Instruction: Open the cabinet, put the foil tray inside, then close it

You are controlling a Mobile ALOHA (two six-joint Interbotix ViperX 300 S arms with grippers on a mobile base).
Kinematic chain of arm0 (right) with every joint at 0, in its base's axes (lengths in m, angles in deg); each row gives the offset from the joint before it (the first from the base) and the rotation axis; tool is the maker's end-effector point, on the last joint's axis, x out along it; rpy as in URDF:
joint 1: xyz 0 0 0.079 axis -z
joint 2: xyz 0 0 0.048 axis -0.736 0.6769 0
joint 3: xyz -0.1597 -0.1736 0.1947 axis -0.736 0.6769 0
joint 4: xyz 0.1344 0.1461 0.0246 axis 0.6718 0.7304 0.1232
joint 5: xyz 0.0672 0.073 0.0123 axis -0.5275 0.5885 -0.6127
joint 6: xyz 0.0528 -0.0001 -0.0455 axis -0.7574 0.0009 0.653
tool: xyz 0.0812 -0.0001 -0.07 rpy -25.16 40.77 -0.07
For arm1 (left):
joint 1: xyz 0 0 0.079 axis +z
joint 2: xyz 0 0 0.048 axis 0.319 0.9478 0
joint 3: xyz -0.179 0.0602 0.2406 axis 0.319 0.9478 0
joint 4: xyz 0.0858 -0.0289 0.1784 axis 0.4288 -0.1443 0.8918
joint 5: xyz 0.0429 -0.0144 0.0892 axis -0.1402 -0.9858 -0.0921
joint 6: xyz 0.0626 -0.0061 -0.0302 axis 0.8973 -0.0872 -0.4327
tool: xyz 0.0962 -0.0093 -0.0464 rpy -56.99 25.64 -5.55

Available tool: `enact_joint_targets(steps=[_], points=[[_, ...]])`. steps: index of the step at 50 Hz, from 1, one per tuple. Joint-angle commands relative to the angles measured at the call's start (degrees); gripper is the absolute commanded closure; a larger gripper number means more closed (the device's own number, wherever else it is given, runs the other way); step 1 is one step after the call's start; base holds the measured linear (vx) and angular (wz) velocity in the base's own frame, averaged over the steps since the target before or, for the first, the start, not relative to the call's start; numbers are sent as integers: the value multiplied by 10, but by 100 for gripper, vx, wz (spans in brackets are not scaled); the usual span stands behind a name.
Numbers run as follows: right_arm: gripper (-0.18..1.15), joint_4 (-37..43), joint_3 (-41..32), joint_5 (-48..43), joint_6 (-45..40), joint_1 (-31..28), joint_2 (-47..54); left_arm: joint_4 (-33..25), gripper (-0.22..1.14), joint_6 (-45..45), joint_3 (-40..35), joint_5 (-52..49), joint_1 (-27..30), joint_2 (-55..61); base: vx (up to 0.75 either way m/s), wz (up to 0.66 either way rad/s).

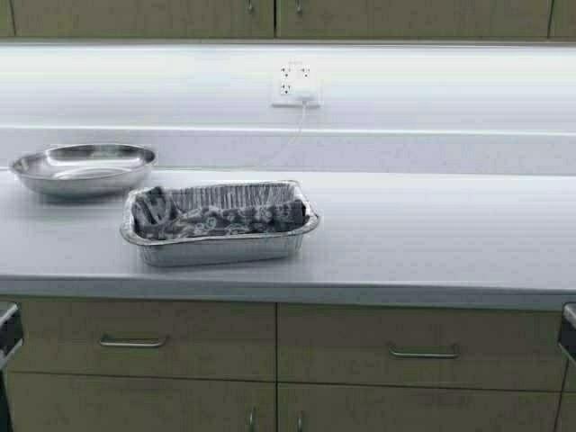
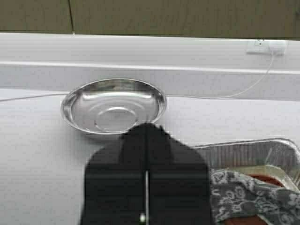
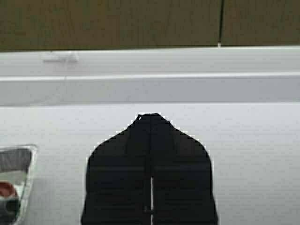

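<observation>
Both grippers, left gripper (image 2: pixel 146 136) and right gripper (image 3: pixel 151 123), have fingers pressed together, holding nothing. The crinkled silver foil tray (image 1: pixel 219 245), holding patterned grey cloth (image 1: pixel 220 216), sits centre-left on the smooth table (image 1: pixel 432 234).

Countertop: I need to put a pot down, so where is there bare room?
The countertop is bare right of the foil tray, out to the right edge. The left end is crowded: the steel bowl sits just behind and left of the tray.
</observation>
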Motion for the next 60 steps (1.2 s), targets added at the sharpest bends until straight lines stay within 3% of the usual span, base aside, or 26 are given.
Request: enact_joint_targets(steps=[1, 19, 23, 26, 33, 35, 40, 53, 60], points=[[91, -5, -11, -3, -1, -2, -1, 1, 89, -4, -4, 4, 1, -4, 25, 1], [91, -6, -10, -4, -2, -2, -3, 1, 89, -5, -2, 5, 1, -4, 24, 3], [86, -6, -9, -11, -8, -11, -3, 4, 83, -2, 0, 14, -9, -6, 23, 5], [71, -10, -6, -11, -11, -44, -2, 14, 67, 2, 2, 13, -31, -14, 21, 3], [-6, -56, -4, -15, -11, -156, 7, 42, -7, -9, 11, 10, -105, -33, 17, 4], [-17, -54, -6, -20, -11, -182, 13, 42, -20, -9, 12, 10, -131, -32, 15, 4], [-2, -40, -17, -67, -11, -230, 48, 41, -9, -9, 6, 27, -191, -11, 14, 4], [-5, -1, -110, -153, 7, -309, 214, 3, -10, -3, -67, 149, -284, 195, 8, 3], [-5, 57, -185, -171, 70, -325, 288, -44, -10, 22, -149, 210, -323, 308, 3, 2]])
